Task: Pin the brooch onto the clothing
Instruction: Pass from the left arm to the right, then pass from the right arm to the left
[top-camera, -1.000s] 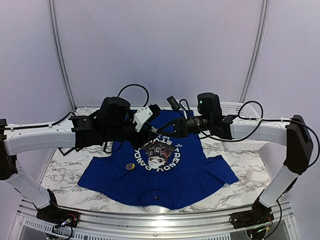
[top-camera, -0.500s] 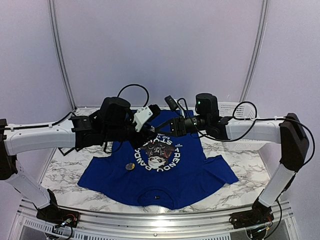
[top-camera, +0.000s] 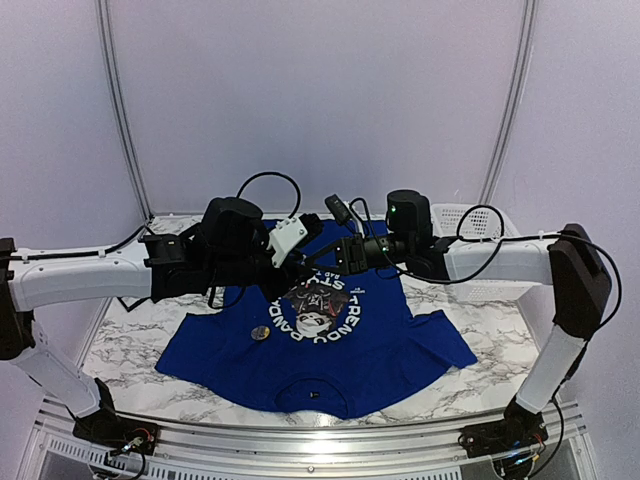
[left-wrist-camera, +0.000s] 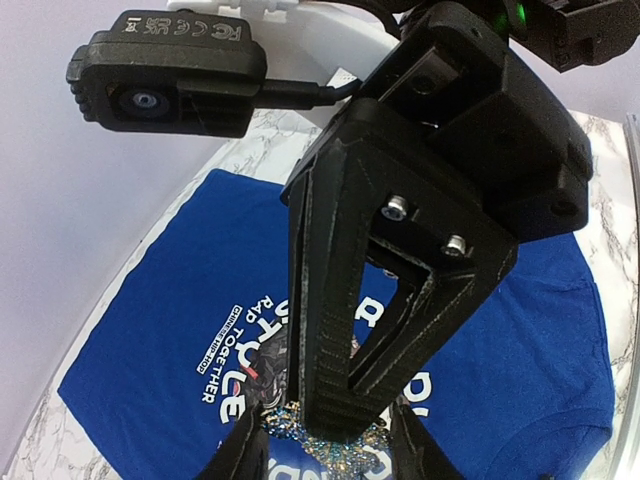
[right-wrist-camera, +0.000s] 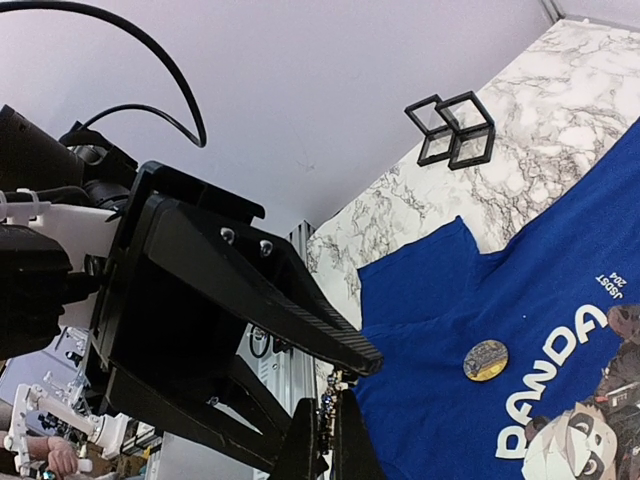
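1 blue T-shirt (top-camera: 400, 350), 1 brooch (left-wrist-camera: 290, 428), left tool (left-wrist-camera: 325, 458), right tool (right-wrist-camera: 328, 440)

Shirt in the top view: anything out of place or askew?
Yes. A small round badge lies on the shirt beside the panda print, while the glittery brooch is held in the left gripper above it. That makes two pin-like things. The shirt lies slightly skewed; no damage shows.

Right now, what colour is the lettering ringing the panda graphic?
White lettering on the royal-blue T-shirt; clearest in the right wrist view.
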